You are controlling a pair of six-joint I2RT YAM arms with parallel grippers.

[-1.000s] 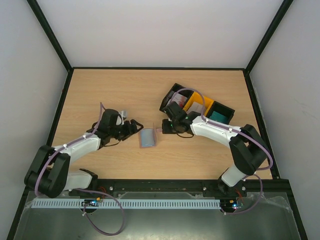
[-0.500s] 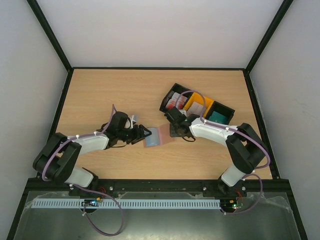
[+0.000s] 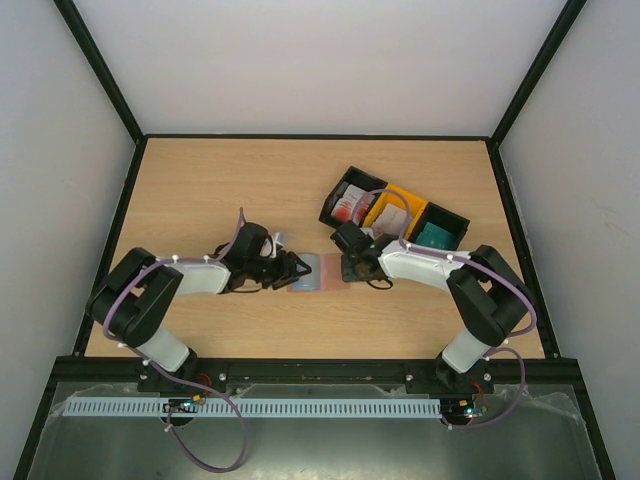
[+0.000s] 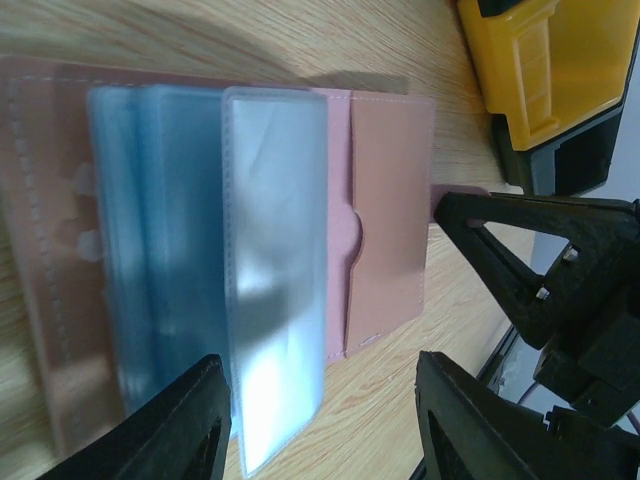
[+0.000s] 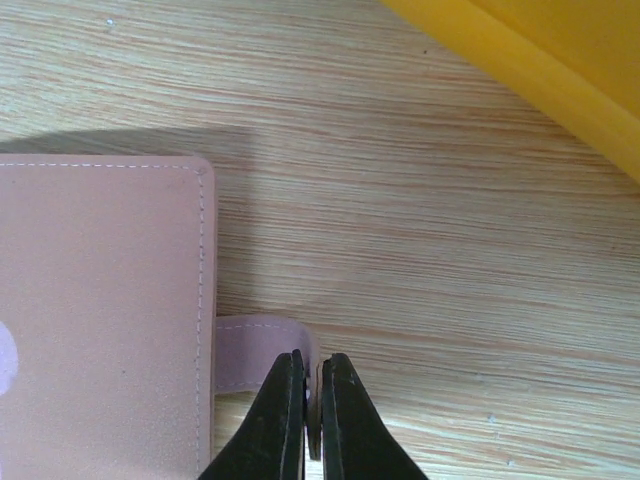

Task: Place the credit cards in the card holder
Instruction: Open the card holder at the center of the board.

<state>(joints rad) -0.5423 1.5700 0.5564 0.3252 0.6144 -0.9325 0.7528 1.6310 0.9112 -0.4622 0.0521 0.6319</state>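
Observation:
The card holder (image 3: pixel 316 272) lies open on the table between the arms, reddish-brown with blue pockets (image 4: pixel 160 240) and a clear sleeve (image 4: pixel 275 270). My right gripper (image 3: pixel 345 268) is shut on the holder's small closing strap (image 5: pixel 255 345) at its right edge, jaws (image 5: pixel 312 365) pinching the strap's end. My left gripper (image 3: pixel 296 267) is open and empty, low over the holder's left half, its fingers (image 4: pixel 320 375) straddling the sleeve's edge. Credit cards lie in the trays: white-and-red (image 3: pixel 349 204), beige (image 3: pixel 394 215), teal (image 3: pixel 437 233).
A row of three trays, black (image 3: pixel 335 196), yellow (image 3: pixel 381 203) and black (image 3: pixel 452 222), stands just behind the right gripper; the yellow tray's edge shows in the right wrist view (image 5: pixel 560 70). Black frame rails border the table.
The left gripper has moved right up to the holder. The holder has shifted right and opened out, showing its reddish-brown flap. The right gripper has come down with its strap.

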